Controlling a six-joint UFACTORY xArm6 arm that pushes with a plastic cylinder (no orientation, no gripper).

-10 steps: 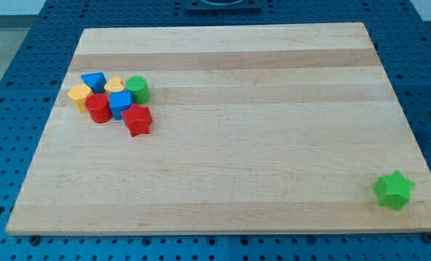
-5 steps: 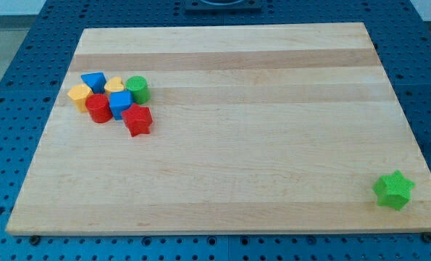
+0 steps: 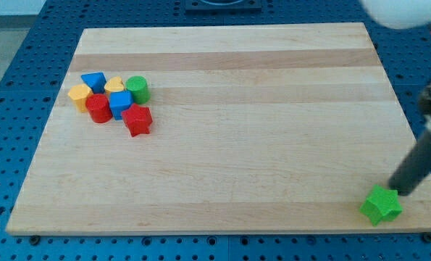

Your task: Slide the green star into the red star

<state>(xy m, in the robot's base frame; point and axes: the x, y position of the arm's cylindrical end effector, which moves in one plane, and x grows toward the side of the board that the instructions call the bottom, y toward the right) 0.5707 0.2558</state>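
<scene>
Where the pale wooden board (image 3: 229, 130) fills the single camera view, lying on a blue perforated table (image 3: 5, 109):

Camera view, rod: dark straight rod (image 3: 416, 165), slanting down from the view's right edge toward the lower right corner of the board, blurred higher up.

Camera view, my tip (image 3: 398, 193): down at board level, touching or all but touching the upper right side of the green star-shaped block (image 3: 381, 206).

Camera view, jaws: none on this arm, only the bare rod; nothing clasped or held, contact with the green star from the side only.

Camera view, green star: near the view's bottom right corner of the board, close to the bottom edge, flat on the wood, well apart from every other block.

Camera view, red star-shaped block (image 3: 137, 120): in the upper left part of the board, at the lower right end of a tight cluster, far across the board from the green star.

Camera view, cluster: red cylinder (image 3: 98, 108) at the left of the red star; blue block (image 3: 119, 104) of unclear angular shape between the two, touching the red star's upper left; green cylinder (image 3: 137, 88) at the upper right; small yellow block (image 3: 114, 85) of unclear shape just left of the green cylinder; blue wedge-like block (image 3: 93, 80) at the top left; yellow-orange angular block (image 3: 79, 95) at the far left.

Camera view, top right corner: blurred white rounded part (image 3: 403, 11) of the arm.
</scene>
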